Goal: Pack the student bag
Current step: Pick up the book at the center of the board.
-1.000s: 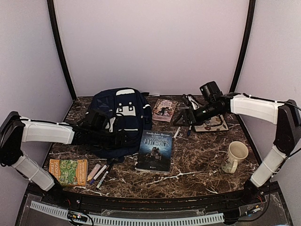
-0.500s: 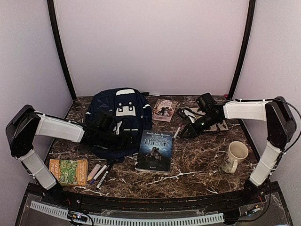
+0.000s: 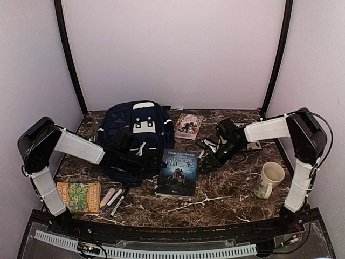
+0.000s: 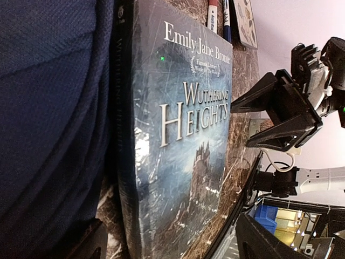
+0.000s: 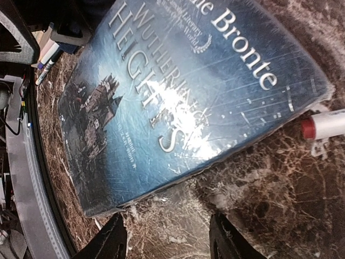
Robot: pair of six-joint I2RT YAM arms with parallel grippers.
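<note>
The step in hand looks like fetching the Wuthering Heights book point(image 3: 178, 172), lying mid-table just beside the student bag point(image 3: 137, 132), which sits at its ten o'clock. The right gripper point(image 3: 207, 164) hangs low at the book's three o'clock, jaws partly spread and empty; the left gripper point(image 3: 132, 155), spread wide and empty, rests at the bag's near edge, at the book's nine o'clock. Next, I judge, the right jaws must straddle the book's edge and close.

- The overhead camera sits high, above and behind the robot, and looks down on the whole tabletop point(image 3: 232, 189) from afar.
- The left wrist camera lies low and close, facing across the book point(image 4: 183, 135) toward the right claw point(image 4: 240, 127).
- The right wrist camera looks down at close range on that book's cover.
- All three views share the book.
</note>
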